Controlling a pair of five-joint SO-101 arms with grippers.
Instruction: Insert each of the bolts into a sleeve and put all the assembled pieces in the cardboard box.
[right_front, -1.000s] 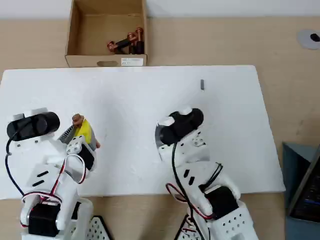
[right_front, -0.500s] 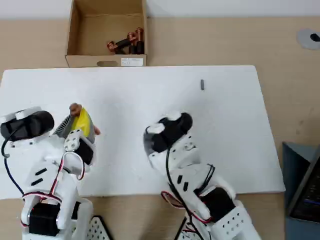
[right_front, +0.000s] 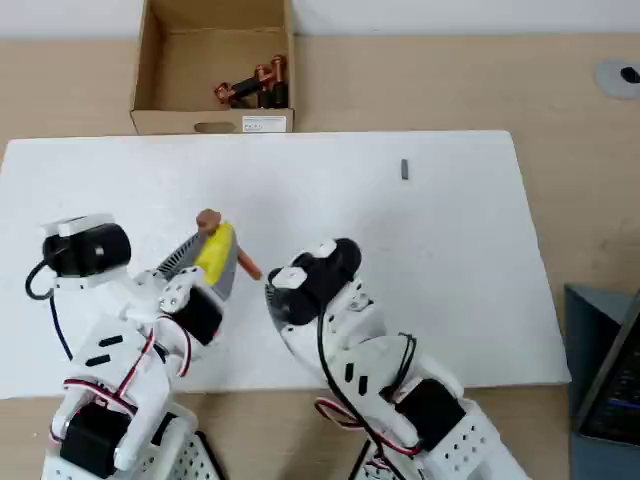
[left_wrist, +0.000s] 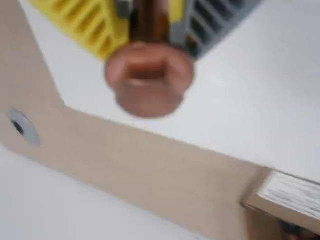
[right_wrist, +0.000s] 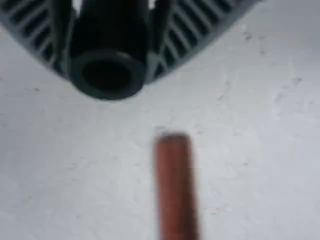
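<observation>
I see the bolt (right_front: 208, 219) in the left gripper (right_front: 203, 240), its tip near the sleeve (right_wrist: 106, 75) in the right gripper (right_wrist: 107, 30). Assembled pieces (right_front: 255, 88) lie in the cardboard box (right_front: 148, 60) behind.

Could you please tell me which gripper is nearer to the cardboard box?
Left. The left gripper, shut on a bolt, is over the mat in front of the cardboard box; the right gripper, holding a sleeve, is farther back from it.

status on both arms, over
Left gripper shut on bolt, right gripper shut on sleeve. Bolt tip near sleeve mouth, apart, not inserted. Assembled pieces in cardboard box. Nothing between tip and mouth.
</observation>
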